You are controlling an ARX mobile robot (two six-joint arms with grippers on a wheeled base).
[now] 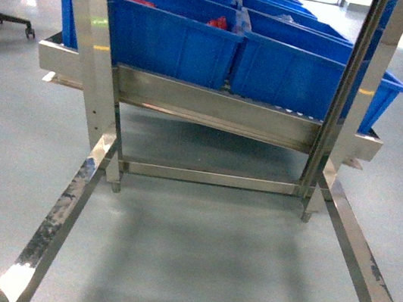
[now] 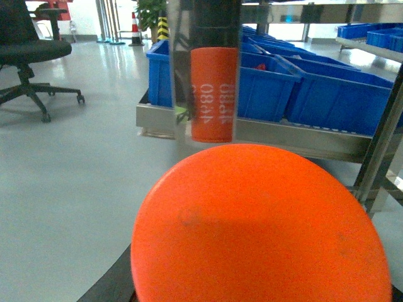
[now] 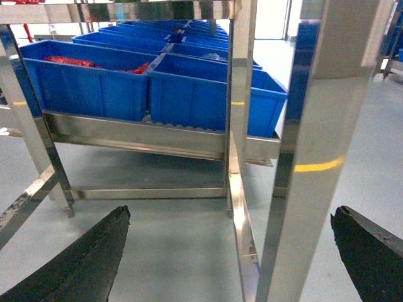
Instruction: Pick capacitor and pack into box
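An orange capacitor (image 2: pixel 258 226) fills the lower half of the left wrist view, its round end face toward the camera. My left gripper (image 2: pixel 258 296) is shut on it, and only a dark strip of one finger (image 2: pixel 112 282) shows beside it. The steel post (image 2: pixel 204 69) ahead mirrors the orange cylinder with its white print. In the right wrist view my right gripper (image 3: pixel 230 251) is open, its dark fingers (image 3: pixel 82 264) wide apart and holding nothing. The box is out of view. Neither gripper shows in the head view.
A steel rack (image 1: pixel 208 110) carries rows of blue bins (image 1: pixel 173 39), some holding red parts (image 3: pixel 63 60). Its upright posts (image 3: pixel 308 157) and floor rails (image 1: pixel 61 213) stand close ahead. An office chair (image 2: pixel 31 50) stands on the grey floor to the left.
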